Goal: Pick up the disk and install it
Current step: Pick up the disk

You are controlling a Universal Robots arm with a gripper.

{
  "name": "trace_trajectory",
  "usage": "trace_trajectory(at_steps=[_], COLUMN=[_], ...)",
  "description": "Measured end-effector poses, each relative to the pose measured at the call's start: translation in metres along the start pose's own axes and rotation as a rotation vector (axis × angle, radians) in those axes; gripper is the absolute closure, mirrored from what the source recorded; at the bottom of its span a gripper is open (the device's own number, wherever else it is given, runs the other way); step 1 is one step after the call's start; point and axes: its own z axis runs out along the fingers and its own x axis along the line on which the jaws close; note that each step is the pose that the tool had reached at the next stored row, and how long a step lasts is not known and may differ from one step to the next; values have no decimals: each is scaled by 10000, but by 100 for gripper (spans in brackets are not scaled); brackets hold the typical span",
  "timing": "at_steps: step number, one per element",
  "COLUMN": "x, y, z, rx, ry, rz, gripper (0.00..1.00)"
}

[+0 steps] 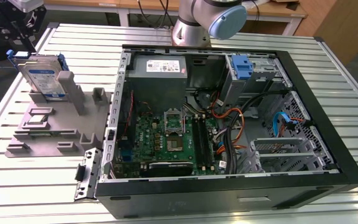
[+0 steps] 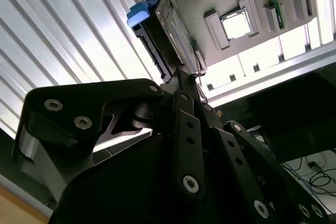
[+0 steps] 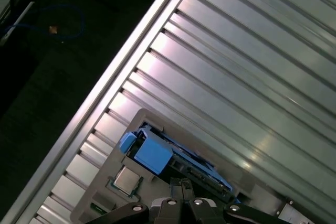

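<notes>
Exterior view, disk: the disk (image 1: pixel 42 77) stands on edge in a grey holder (image 1: pixel 54 126) on the table (image 1: pixel 36 186), at the exterior view's left, well apart from the case (image 1: pixel 229 186).
Exterior view, pincer: the pincer (image 1: pixel 18 46) hangs right over the disk's top edge. From here I can't tell whether it is open or closed, nor whether it touches.
Exterior view, progress: I'd say the pick-up is only at its start. The disk sits in the holder, not lifted, and nothing is installed. The case lies open, with a blue bracket (image 1: pixel 241 65) in its far corner, near the power supply (image 1: pixel 160 65).
Exterior view, table and room: ribbed metal slats carry the holder and the case. The arm's base (image 1: pixel 191 28) stands at the far edge, with wooden furniture beyond it.
Second wrist view, disk: the disk (image 2: pixel 165 35) is seen edge-on, seated in the holder, near a chip (image 2: pixel 235 24) in its own pocket.
Second wrist view, pincer: the pincer (image 2: pixel 184 77) points at the disk's near end. Its grip I can't make out.
First wrist view, disk: the disk (image 3: pixel 157 155) shows its blue end, just beyond the pincer (image 3: pixel 181 184).
First wrist view, table and room: bright slats run to the table's edge, and a dark floor (image 3: pixel 52 51) lies past it.
</notes>
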Motion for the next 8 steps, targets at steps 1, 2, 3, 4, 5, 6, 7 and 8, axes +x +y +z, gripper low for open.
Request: trace_trajectory(at_steps=[1,2,3,4,5,6,7,8], x=[0,0,0,0,0,0,0,0], y=[0,0,0,0,0,0,0,0], z=[0,0,0,0,0,0,0,0], rx=[0,-1,-2,-3,-3,-4,-5,-5], ry=[2,4,5,6,8,10,11,13], rz=[-35,-71,-104,-138,-174,-207,-239,-271], gripper=[90,90,90,90,90,90,90,90])
